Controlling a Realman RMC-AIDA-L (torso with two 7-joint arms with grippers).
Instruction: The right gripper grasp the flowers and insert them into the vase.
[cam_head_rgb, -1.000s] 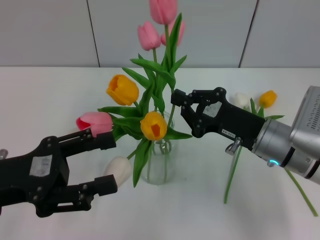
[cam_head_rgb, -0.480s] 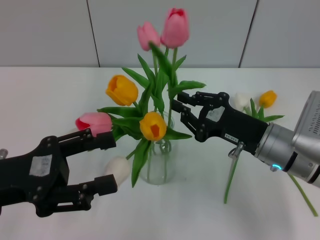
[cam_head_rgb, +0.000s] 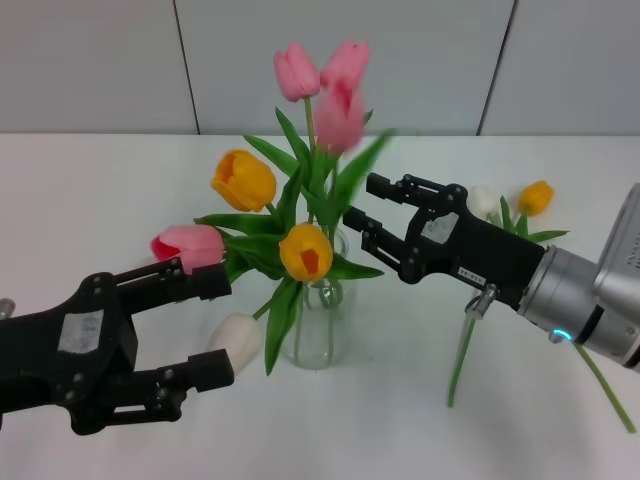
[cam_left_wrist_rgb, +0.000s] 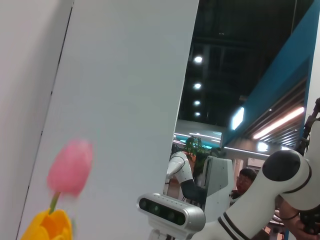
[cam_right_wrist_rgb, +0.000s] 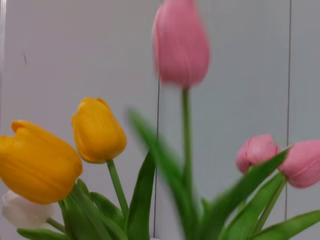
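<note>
the right gripper (cam_head_rgb: 357, 200), jaws parted and holding nothing, sits just beside the flowers (cam_head_rgb: 340, 115) standing in the vase (cam_head_rgb: 318, 330) — best drawn straight back, clear of leaves. the left gripper (cam_head_rgb: 215, 325) waits open nearby.

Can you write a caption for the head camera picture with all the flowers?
Right gripper open beside the flowers in the vase.
</note>
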